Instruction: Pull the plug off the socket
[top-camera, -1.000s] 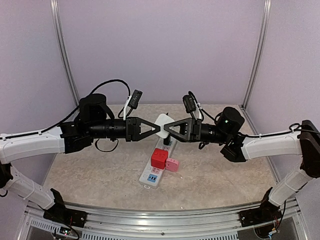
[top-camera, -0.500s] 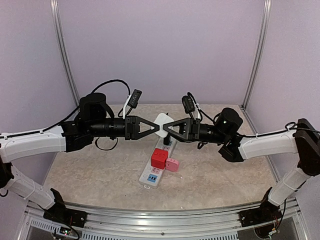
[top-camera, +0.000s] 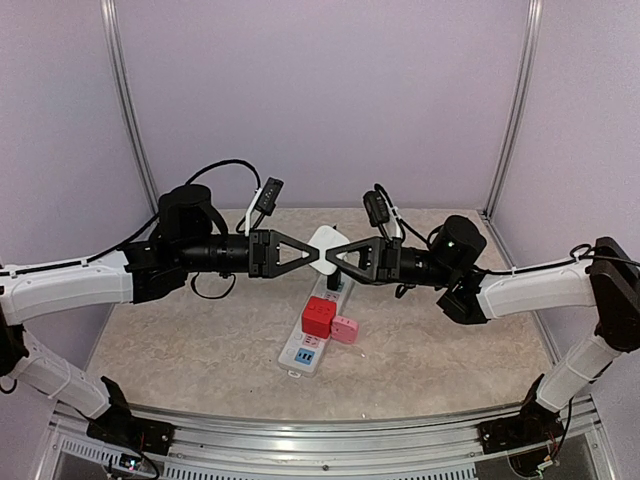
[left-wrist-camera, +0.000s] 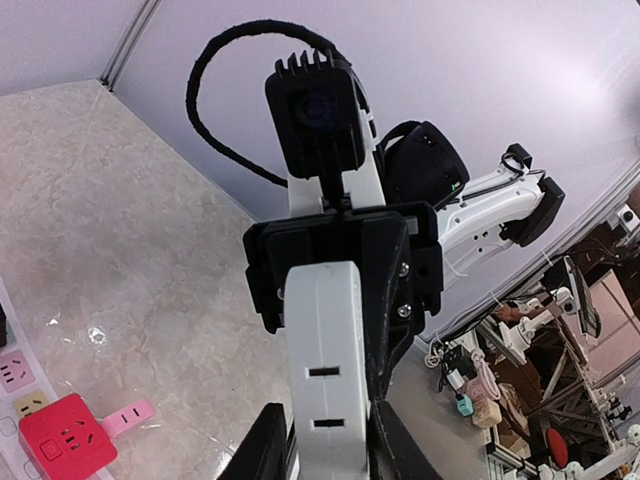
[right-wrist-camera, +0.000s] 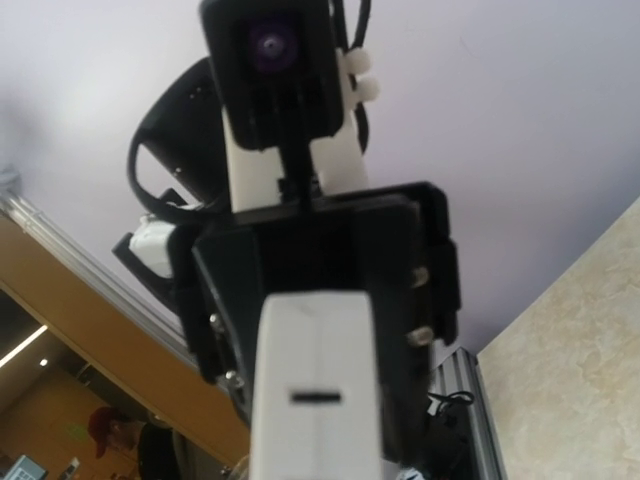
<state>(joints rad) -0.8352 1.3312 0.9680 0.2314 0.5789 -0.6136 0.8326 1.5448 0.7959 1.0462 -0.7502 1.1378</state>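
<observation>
Where the two grippers meet tip to tip, a white plug (top-camera: 327, 247) hangs between them, above the far end of the socket (top-camera: 312, 340); left gripper (top-camera: 317, 256) jaws nearly closed, fingers (left-wrist-camera: 392, 448) loosening on both sides of the plug; right gripper (top-camera: 339, 259) jaws narrow around the plug from the opposite side, firm grip or not: cannot tell; socket lies below both tips, running toward the bases, carrying a red cube (top-camera: 319, 315) and a pink cube (top-camera: 344, 329)

Marbled table (top-camera: 180, 350) under the socket (top-camera: 303, 352)
</observation>
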